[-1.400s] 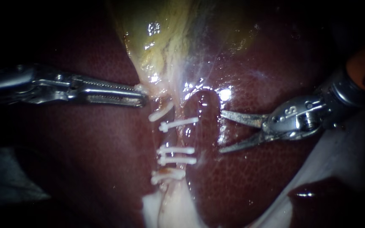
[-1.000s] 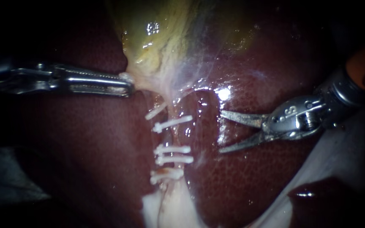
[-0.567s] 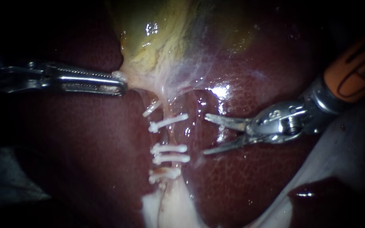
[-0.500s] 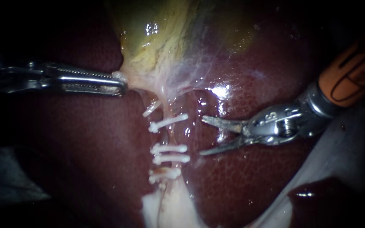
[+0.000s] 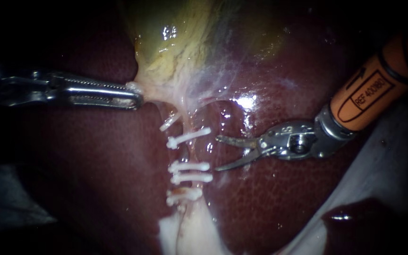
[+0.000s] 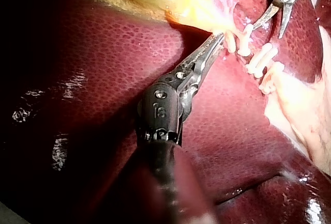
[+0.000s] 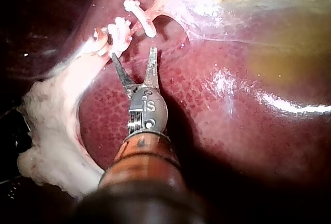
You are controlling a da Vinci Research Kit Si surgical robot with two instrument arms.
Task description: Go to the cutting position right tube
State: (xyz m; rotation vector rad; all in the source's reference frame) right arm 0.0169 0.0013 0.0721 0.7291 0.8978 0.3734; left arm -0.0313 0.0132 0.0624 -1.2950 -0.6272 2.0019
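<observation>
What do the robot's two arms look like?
Both are shiny silver metal. The left instrument ends in a long, slim tool with tiny teeth. The right instrument has a tool of two short pointed blades, and behind it an orange sleeve with a black-lined label.

Two slender silver metal instruments, the left instrument (image 5: 135, 97) and the right instrument (image 5: 216, 153); five small white plastic clips (image 5: 188, 166) set in a row; one glistening yellow-green gallbladder (image 5: 175, 42); one dark red, mottled liver (image 5: 95, 165).
</observation>
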